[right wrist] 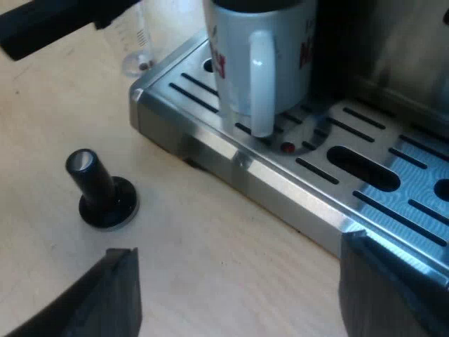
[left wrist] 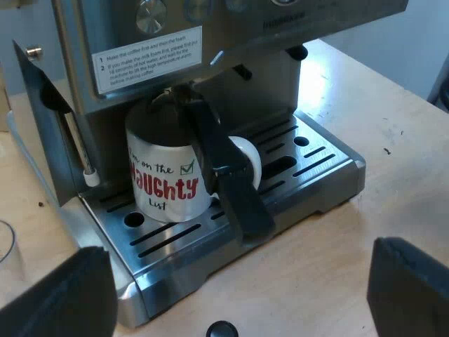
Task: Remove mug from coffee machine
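This looks like a shared coffee corner in an office or a lab rather than a fitted home kitchen, though nothing settles which. A steel espresso machine (left wrist: 238,28) stands on a plain pale wooden table (left wrist: 393,161) with a bare light wall (left wrist: 382,35) behind it. A printed label (left wrist: 147,60) of numbered instructions is stuck on the machine's front, as in a place where many people use it. A novelty-print mug (left wrist: 167,179) sits on the drip tray (right wrist: 280,189). A black-knobbed tamper (right wrist: 99,193) and a measuring glass (right wrist: 139,42) stand loose on the table.
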You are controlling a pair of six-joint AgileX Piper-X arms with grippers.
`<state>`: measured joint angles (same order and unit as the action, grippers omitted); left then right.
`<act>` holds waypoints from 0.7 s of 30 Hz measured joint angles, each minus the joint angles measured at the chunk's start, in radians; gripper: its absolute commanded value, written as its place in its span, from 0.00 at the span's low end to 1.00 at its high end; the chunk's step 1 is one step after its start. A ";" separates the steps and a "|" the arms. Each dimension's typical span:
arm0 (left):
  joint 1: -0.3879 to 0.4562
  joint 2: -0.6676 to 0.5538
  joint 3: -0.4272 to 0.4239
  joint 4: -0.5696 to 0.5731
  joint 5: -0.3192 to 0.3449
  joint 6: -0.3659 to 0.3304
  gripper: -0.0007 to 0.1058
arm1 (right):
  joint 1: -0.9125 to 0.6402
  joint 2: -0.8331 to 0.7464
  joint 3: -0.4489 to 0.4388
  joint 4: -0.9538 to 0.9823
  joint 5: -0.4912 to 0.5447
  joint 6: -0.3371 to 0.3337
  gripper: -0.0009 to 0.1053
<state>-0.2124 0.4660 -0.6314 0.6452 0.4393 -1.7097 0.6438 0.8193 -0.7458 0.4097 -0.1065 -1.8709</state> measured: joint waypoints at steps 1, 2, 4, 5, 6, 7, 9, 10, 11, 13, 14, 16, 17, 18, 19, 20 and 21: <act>0.000 0.000 0.000 0.000 0.004 0.000 0.82 | 0.000 0.031 0.000 -0.028 -0.001 0.000 0.59; 0.000 0.000 0.000 -0.001 0.009 0.000 0.82 | 0.000 0.058 0.000 -0.044 -0.001 0.000 0.59; 0.000 0.000 0.000 -0.001 0.013 0.000 0.82 | 0.000 0.095 0.000 -0.070 -0.001 0.000 0.59; 0.000 0.000 0.000 -0.001 0.016 0.000 0.82 | 0.000 0.123 0.000 -0.081 -0.001 0.000 0.59; 0.000 0.000 0.000 -0.001 0.017 0.000 0.82 | 0.000 0.136 0.000 -0.085 -0.001 0.000 0.59; 0.000 0.000 0.000 -0.001 0.017 0.000 0.82 | 0.000 0.160 0.000 -0.096 -0.001 0.000 0.59; 0.000 0.000 0.000 -0.001 0.017 0.000 0.82 | 0.000 0.190 0.000 -0.110 -0.001 0.005 0.59; 0.000 0.000 0.000 -0.001 0.019 0.000 0.82 | 0.000 0.208 0.000 -0.120 -0.001 0.014 0.59; 0.000 0.000 0.000 -0.001 0.018 0.000 0.82 | 0.000 0.222 0.005 -0.133 -0.001 0.016 0.59; 0.000 0.000 0.000 -0.001 0.018 0.000 0.82 | 0.000 0.258 0.026 -0.216 -0.001 0.031 0.59; 0.000 0.000 0.000 -0.001 0.018 0.000 0.82 | 0.000 0.277 0.043 -0.259 -0.001 0.048 0.59; 0.000 0.000 0.000 -0.001 0.018 0.000 0.82 | 0.000 0.303 0.066 -0.328 -0.001 0.063 0.59; 0.000 0.000 0.000 -0.001 0.018 0.000 0.82 | 0.000 0.323 0.081 -0.388 -0.001 0.070 0.59; 0.000 0.000 0.000 -0.001 0.018 0.000 0.82 | 0.000 0.332 0.090 -0.415 -0.001 0.070 0.59; 0.000 0.000 0.000 -0.001 0.018 0.000 0.82 | 0.000 0.351 0.104 -0.455 -0.001 0.073 0.59; 0.000 0.000 0.000 -0.001 0.018 0.000 0.82 | 0.000 0.371 0.115 -0.504 -0.001 0.072 0.59; 0.000 0.000 0.000 -0.001 0.018 0.000 0.82 | 0.000 0.382 0.120 -0.524 -0.001 0.074 0.59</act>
<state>-0.2124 0.4660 -0.6314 0.6443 0.4576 -1.7097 0.6438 1.2009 -0.6262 -0.1141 -0.1071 -1.7967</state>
